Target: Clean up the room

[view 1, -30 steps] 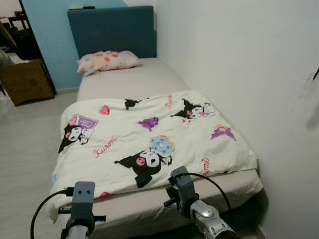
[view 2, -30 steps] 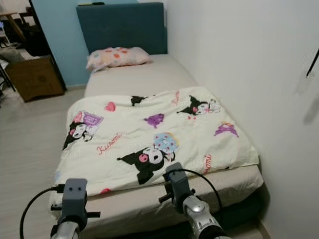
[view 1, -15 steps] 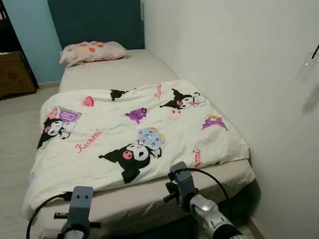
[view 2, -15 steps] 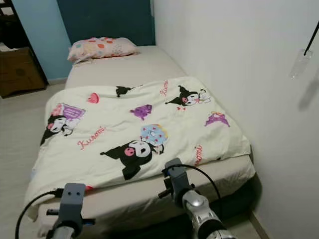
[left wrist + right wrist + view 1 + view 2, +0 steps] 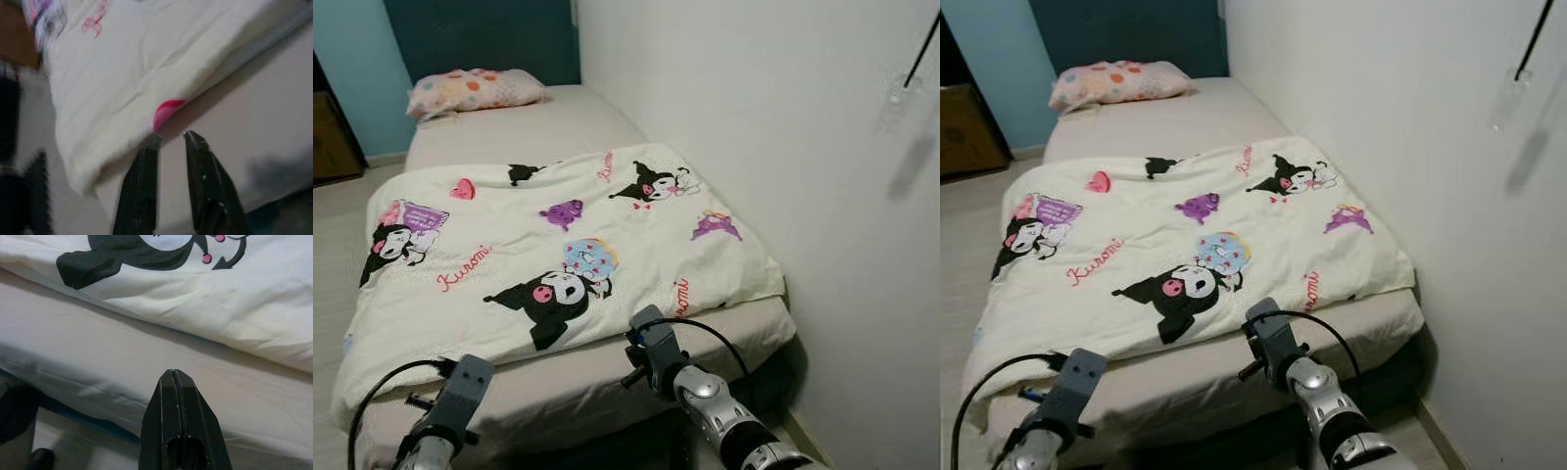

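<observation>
A cream duvet (image 5: 558, 245) printed with black, pink and purple cartoon figures lies spread over the near half of a single bed (image 5: 548, 122). Its near hem stops short of the foot edge, leaving a strip of beige sheet (image 5: 1234, 367) bare. A pink spotted pillow (image 5: 475, 90) rests at the head, against the dark teal headboard (image 5: 480, 34). My left gripper (image 5: 171, 139) hovers open just off the duvet's hanging corner, by a pink heart print (image 5: 166, 111). My right gripper (image 5: 172, 374) is shut on nothing, pointing at the sheet below the duvet hem (image 5: 195, 340).
A white wall (image 5: 783, 127) runs along the bed's right side, with a thin cord and its shadow (image 5: 906, 69) high up. Pale floor (image 5: 333, 225) lies left of the bed. A brown wooden box (image 5: 964, 127) stands at the far left by the blue wall.
The whole view has swung right and moved closer to the bed's foot, so the camera moved. Both arms stay low before the foot edge; the left wrist now tilts more to the right.
</observation>
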Robot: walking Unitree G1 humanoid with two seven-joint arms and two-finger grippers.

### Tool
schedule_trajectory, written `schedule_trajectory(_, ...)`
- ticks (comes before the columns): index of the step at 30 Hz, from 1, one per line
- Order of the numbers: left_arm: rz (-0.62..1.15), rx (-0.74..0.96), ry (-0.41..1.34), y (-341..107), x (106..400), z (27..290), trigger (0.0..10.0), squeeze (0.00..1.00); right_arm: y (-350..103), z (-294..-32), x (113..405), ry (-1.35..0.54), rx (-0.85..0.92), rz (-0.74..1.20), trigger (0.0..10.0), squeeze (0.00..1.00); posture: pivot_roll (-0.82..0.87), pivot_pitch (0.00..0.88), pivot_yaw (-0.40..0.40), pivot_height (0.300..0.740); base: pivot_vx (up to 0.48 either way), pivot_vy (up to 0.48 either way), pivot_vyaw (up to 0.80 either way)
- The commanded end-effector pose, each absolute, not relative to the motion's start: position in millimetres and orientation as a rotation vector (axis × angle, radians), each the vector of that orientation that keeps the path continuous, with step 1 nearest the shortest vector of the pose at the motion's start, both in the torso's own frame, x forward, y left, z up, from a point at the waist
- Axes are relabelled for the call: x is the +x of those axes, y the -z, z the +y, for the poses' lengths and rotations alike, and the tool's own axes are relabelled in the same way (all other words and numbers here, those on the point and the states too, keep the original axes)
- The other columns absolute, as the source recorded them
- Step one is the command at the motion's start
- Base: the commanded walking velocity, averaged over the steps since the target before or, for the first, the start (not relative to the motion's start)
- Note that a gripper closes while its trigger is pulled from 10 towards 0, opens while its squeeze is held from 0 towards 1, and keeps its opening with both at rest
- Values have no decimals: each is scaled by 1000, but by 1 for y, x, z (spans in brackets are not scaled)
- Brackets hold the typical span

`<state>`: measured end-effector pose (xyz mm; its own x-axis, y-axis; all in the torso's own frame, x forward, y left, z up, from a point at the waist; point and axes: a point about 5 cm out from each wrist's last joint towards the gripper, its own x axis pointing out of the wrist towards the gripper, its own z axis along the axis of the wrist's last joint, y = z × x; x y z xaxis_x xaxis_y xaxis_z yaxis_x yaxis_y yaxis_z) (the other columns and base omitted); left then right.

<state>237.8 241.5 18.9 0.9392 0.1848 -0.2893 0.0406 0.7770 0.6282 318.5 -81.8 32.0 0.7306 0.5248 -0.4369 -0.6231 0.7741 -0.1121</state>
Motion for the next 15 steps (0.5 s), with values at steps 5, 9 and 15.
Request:
schedule_trajectory(5,390,946,20,-19,245,262,10000,1000,-45,-69,327,-703,-317,363,10000,0,-74,150,-49,541,0,0,0)
schedule_trajectory(9,412,989,19,-23,251,274,10000,1000,-50,-64,330,-719,-324,351,10000,0,-76,153,-50,541,0,0,0)
schedule_trajectory(15,455,1034,16,-24,250,284,10000,1000,-53,-61,331,-728,-327,342,10000,0,-77,150,-51,541,0,0,0)
